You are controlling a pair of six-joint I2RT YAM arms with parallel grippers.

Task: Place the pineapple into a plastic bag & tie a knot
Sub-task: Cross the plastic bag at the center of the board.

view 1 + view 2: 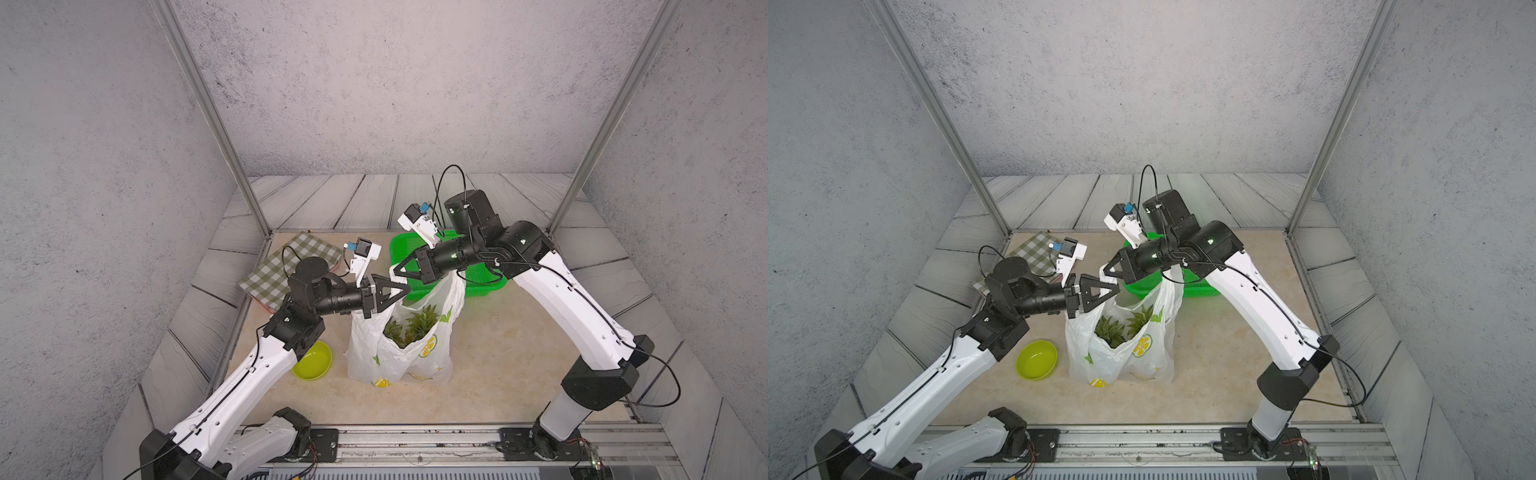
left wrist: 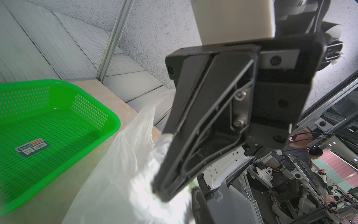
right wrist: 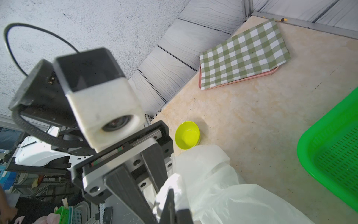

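Observation:
The plastic bag [image 1: 399,357] [image 1: 1121,353] stands upright mid-table, white with lemon prints, its mouth open upward. Inside it the pineapple [image 1: 415,326] [image 1: 1121,326] shows only its green crown. My left gripper [image 1: 405,289] [image 1: 1115,289] reaches in from the left above the bag's mouth, shut on a bunched handle. My right gripper [image 1: 395,269] [image 1: 1104,269] comes in from the right, tip to tip with the left and just behind it, shut on the other handle. In the left wrist view white plastic bunches around the right gripper [image 2: 161,191]. A knot is not in view.
A green perforated basket [image 1: 478,286] [image 2: 48,116] [image 3: 333,155] sits right behind the bag, under the right arm. A lime bowl [image 1: 313,360] [image 3: 187,135] lies left of the bag, near the left arm's elbow. A green-checked cloth on a pink tray [image 1: 286,266] [image 3: 244,56] fills the back left corner.

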